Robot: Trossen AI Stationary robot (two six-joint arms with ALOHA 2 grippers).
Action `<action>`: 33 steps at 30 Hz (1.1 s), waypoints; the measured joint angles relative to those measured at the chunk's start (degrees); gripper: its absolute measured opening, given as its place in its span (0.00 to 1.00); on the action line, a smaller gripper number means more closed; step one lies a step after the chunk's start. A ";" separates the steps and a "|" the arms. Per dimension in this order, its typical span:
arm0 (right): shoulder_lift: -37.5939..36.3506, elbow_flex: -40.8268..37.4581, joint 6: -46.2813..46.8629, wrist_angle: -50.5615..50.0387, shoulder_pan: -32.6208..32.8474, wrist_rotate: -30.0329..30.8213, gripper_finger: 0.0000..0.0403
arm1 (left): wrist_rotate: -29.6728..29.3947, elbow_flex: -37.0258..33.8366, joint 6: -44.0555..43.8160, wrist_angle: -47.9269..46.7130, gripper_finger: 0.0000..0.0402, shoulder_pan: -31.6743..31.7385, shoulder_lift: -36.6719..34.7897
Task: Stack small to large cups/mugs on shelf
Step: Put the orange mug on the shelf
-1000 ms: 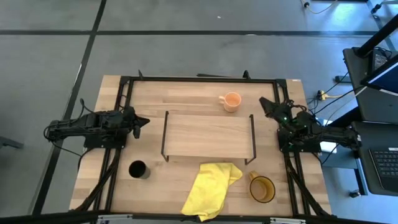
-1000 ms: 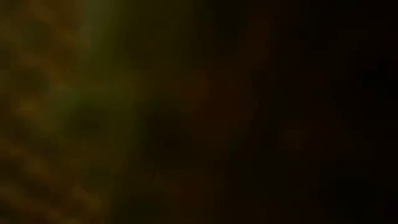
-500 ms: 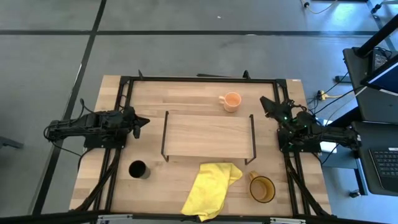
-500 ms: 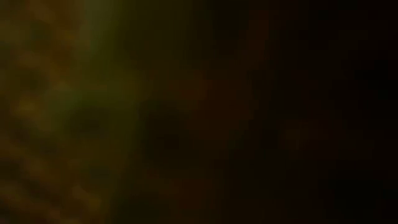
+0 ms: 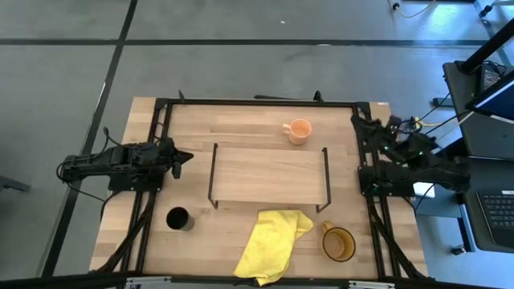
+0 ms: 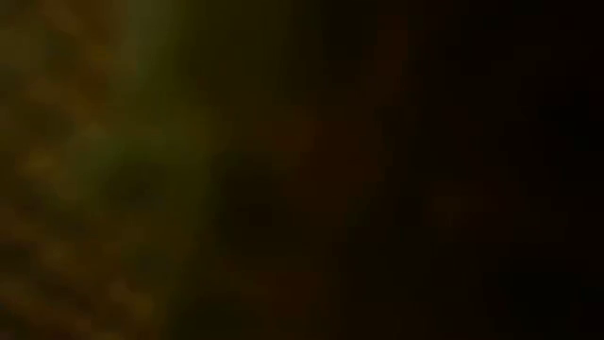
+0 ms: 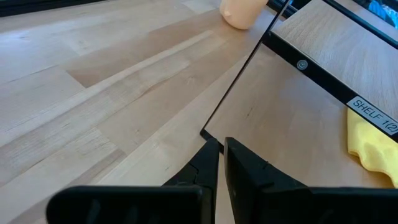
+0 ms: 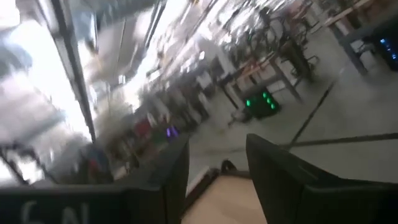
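Observation:
The small black cup (image 5: 178, 218) stands on the table near the front left. The amber mug (image 5: 339, 243) stands at the front right. The peach-orange mug (image 5: 299, 130) stands behind the shelf (image 5: 269, 174) and also shows in the left wrist view (image 7: 242, 12). The shelf rests on the table's middle on its black end frames. My left gripper (image 5: 183, 156) (image 7: 217, 163) is shut and empty, left of the shelf. My right gripper (image 5: 358, 122) (image 8: 217, 149) is open and empty at the table's far right, raised and pointing out at the room. The low view is dark.
A yellow cloth (image 5: 271, 241) lies crumpled at the front, between the black cup and the amber mug, its far corner just in front of the shelf. A black frame (image 5: 257, 102) runs around the tabletop. A side desk with a laptop (image 5: 494, 209) stands to the right.
My right gripper has moved toward the table's far right corner and tipped upward; its wrist view is blurred and looks into the room. The cups, shelf and cloth have stayed in place.

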 joint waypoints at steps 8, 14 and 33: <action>18.94 20.46 -8.90 -18.75 0.00 -5.48 0.40 | 0.01 0.00 0.00 0.01 0.05 0.00 -0.01; 34.23 34.19 -10.72 -36.13 -0.02 -1.74 0.40 | 0.00 0.00 0.00 -0.01 0.05 0.00 -0.01; 67.96 49.06 5.25 -58.61 -20.91 -14.99 0.40 | -0.02 0.00 0.00 0.01 0.05 0.01 0.00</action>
